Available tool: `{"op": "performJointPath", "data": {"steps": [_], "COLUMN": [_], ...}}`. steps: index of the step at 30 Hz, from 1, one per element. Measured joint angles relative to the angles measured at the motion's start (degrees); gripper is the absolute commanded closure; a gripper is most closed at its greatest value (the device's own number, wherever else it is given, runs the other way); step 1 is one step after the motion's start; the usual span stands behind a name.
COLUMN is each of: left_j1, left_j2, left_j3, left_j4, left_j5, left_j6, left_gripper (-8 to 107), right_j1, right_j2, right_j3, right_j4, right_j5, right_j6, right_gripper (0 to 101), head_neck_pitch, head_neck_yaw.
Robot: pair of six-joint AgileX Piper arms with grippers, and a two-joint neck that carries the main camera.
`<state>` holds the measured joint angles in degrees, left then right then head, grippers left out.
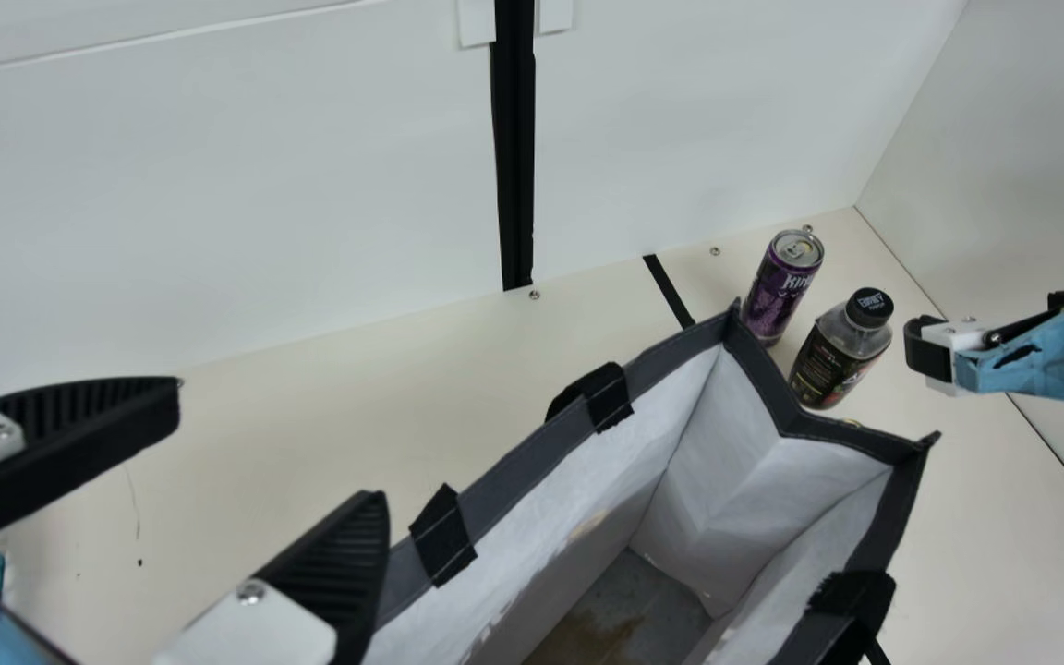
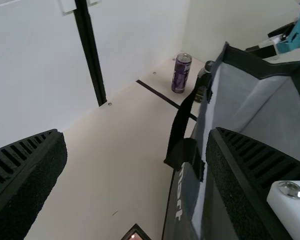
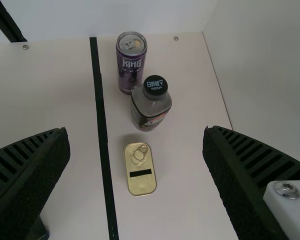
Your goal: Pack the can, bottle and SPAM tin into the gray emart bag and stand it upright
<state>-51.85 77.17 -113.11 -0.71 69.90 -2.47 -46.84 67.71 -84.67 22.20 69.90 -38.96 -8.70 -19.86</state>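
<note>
- Main view: purple can [image 1: 779,291] and bottle [image 1: 835,358] stand beside gray emart bag [image 1: 777,476].
- Left wrist view: my left gripper [image 2: 137,132], wide, probably to steady it.
- Right wrist view: my right gripper [image 3: 136,130], wide, presumably awaits SPAM tin [image 3: 140,182] near the bottle.

Looking out between the left gripper's [image 1: 275,453] two ribbed fingers [image 2: 27,177], held wide apart. Seeing the gray emart bag [image 2: 190,192] standing open, rim running up between them. Catching a black strap [image 2: 181,122] hanging down its outer wall. Noting the can [image 2: 181,74] standing upright on the cream table [image 2: 115,155], past a dark line [image 2: 160,94]. Making out the bottle [image 2: 199,95] just beside it, partly hidden behind strap and bag corner. Spotting part of the right gripper [image 1: 927,347] beyond the bag's far rim.
</note>
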Motion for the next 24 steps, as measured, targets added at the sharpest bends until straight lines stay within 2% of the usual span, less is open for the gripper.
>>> {"op": "performJointPath", "data": {"steps": [24], "left_j1": [-2.8], "left_j2": [8.1], "left_j3": [-2.3], "left_j4": [-2.0], "left_j5": [0.0], "left_j6": [1.1], "left_gripper": [9], "right_j1": [0.0], "right_j2": [0.0], "right_j3": [0.0], "right_j4": [0.0], "right_j5": [0.0], "right_j6": [0.0], "right_gripper": [6], "head_neck_pitch": [0.0], "head_neck_yaw": [0.0]}}
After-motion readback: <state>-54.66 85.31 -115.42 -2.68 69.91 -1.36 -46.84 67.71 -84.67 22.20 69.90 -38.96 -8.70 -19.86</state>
